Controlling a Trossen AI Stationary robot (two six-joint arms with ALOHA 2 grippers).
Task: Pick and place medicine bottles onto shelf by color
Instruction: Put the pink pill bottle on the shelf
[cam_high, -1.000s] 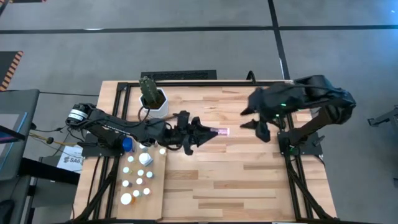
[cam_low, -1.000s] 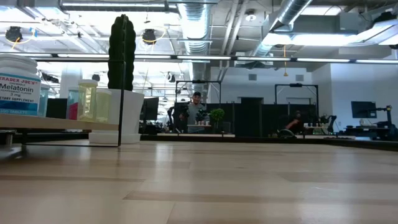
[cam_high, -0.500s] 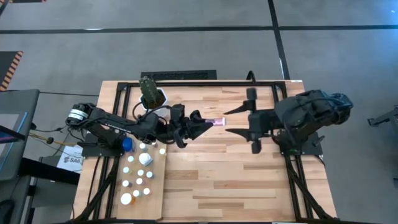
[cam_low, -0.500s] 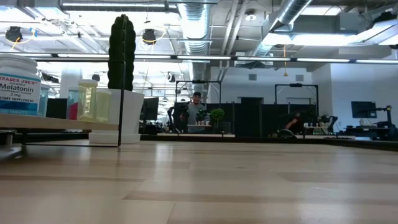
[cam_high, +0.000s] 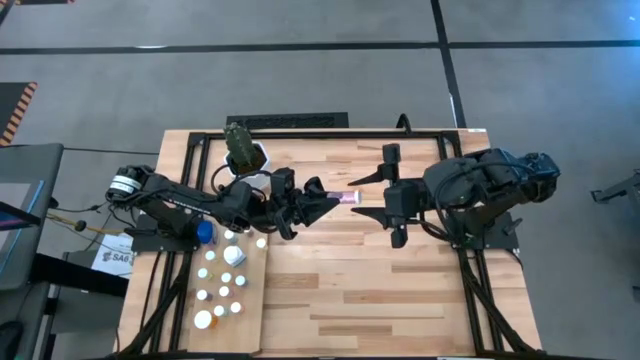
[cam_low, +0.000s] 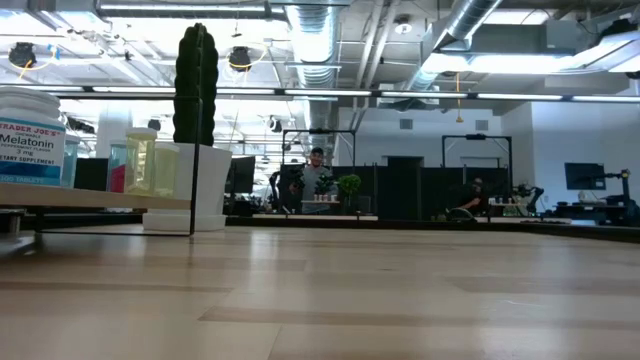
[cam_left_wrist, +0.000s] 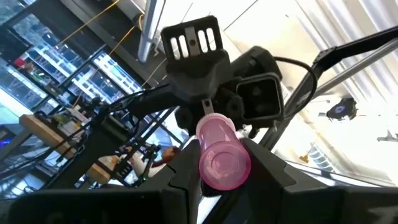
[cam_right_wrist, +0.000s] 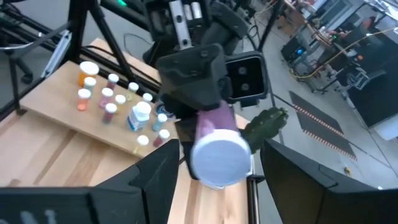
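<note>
Pink medicine bottle (cam_high: 345, 196) is hanging above the middle of the desk (cam_high: 350, 290), gripped by the left pincer (cam_high: 322, 201), whose fingers are clenching its body. Its long axis is lying roughly level and running across the desk from left to right, with the white cap end pointing toward the right arm and the pink base end facing back toward the left arm's wrist. In the left wrist view the bottle (cam_left_wrist: 221, 155) is showing its round pink base between the two dark fingers (cam_left_wrist: 180, 171), seen end-on. In the right wrist view the same bottle (cam_right_wrist: 217, 146) is presenting its white cap head-on, so the axis is lining up with the right pincer (cam_high: 383, 194). That right pincer is standing released, jaws spread wide to either side of the cap end, just beside the bottle and not closing on it. The shelf (cam_high: 232, 295) is lying at the desk's front left, carrying the other small bottles (cam_high: 222, 283) upright in a loose cluster. A white pot with a cactus (cam_high: 245, 155) is sitting at the back left of the desk, near the left arm.
</note>
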